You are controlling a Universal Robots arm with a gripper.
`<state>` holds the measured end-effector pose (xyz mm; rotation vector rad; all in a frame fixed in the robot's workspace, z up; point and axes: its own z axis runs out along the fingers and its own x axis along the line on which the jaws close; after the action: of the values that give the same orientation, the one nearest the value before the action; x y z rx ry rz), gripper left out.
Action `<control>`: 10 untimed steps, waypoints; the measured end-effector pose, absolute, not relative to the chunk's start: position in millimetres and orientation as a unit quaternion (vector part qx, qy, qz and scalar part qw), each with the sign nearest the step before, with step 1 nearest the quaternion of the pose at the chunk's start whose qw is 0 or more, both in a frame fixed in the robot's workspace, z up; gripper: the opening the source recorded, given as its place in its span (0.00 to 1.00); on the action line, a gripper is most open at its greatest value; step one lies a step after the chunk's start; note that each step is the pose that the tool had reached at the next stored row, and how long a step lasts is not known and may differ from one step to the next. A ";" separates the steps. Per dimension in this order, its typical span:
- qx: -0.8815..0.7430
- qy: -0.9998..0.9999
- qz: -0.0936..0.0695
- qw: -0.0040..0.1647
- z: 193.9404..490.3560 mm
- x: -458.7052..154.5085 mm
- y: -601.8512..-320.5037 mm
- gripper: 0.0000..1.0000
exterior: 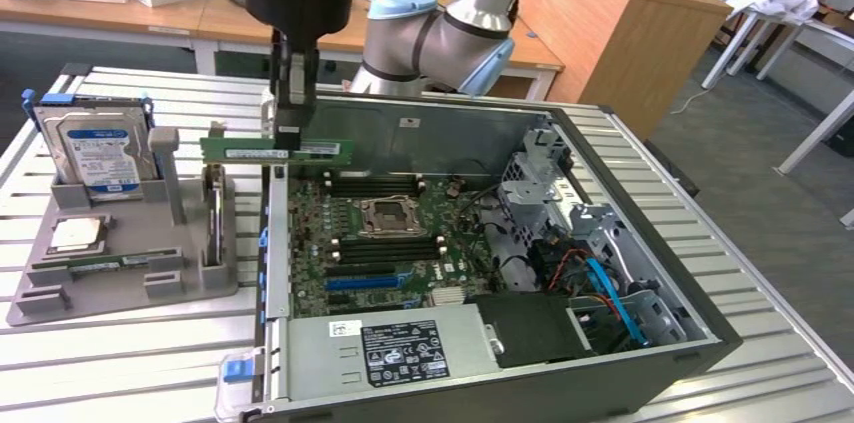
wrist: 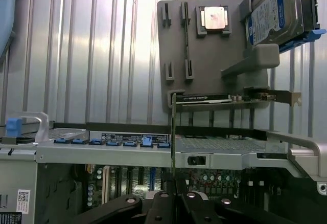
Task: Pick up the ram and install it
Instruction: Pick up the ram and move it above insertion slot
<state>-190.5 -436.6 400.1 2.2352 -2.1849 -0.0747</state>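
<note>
My gripper (exterior: 294,131) is shut on the ram (exterior: 254,150), a long green stick held level in the air by its upper edge. It hangs over the open computer case's wall on the exterior view's left, between the grey holder (exterior: 120,293) and the motherboard (exterior: 380,243). In the wrist view the ram (wrist: 173,132) appears edge-on as a thin dark line rising from the gripper (wrist: 173,203). A second green stick (exterior: 107,264) lies in the holder. Dark memory slots (exterior: 387,240) sit beside the processor socket (exterior: 387,211).
The holder also carries a hard drive (exterior: 100,153), a square processor chip (exterior: 78,233) and an upright card (exterior: 214,213). The case (exterior: 667,333) holds a power supply (exterior: 400,348) and drive cage (exterior: 547,183). All stands on a slatted metal table (exterior: 120,363).
</note>
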 end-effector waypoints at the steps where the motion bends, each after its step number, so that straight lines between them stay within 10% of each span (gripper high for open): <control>1: 0.715 -0.699 -0.024 0.007 400.1 -189.4 -436.6 0.11; 10: 0.714 -0.699 -0.024 0.007 400.0 -179.8 -436.6 0.11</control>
<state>-179.8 -436.6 400.0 2.2336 -2.1867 -0.0747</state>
